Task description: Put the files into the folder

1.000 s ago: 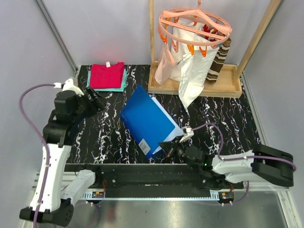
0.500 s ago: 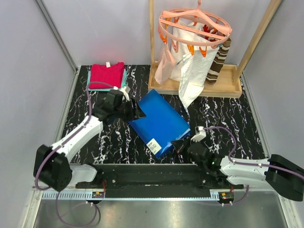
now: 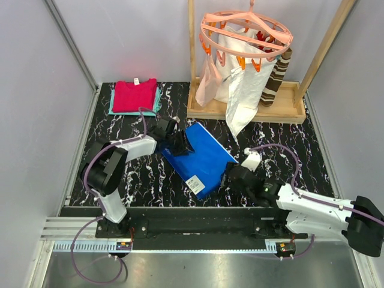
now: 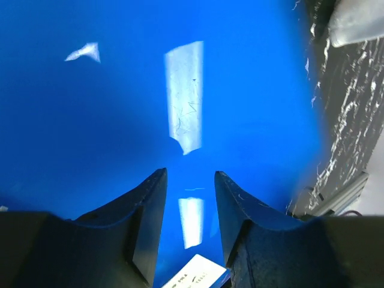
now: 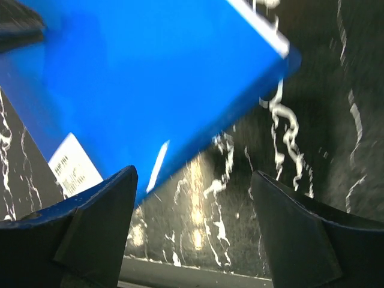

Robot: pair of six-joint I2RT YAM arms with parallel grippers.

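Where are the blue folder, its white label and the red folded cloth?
blue folder (image 3: 204,153), top external, cover's middle.
white label (image 3: 195,184), top external, its centre.
red cloth (image 3: 134,95), top external, its middle.

red shirt (image 3: 135,95) atop teal cloth (image 3: 157,104), far-left | peg hanger (image 3: 246,29) with garments (image 3: 243,90) over wooden tray (image 3: 207,111), far-right

The worktop (image 3: 144,174) is black with white wiggly lines. Pale grey walls (image 3: 138,42) stand around it. At the back is a wooden stand (image 3: 252,111) with a round pink peg hanger (image 3: 246,29) holding white clothes (image 3: 243,90). Folded red and teal cloths (image 3: 135,95) lie in the far left corner.
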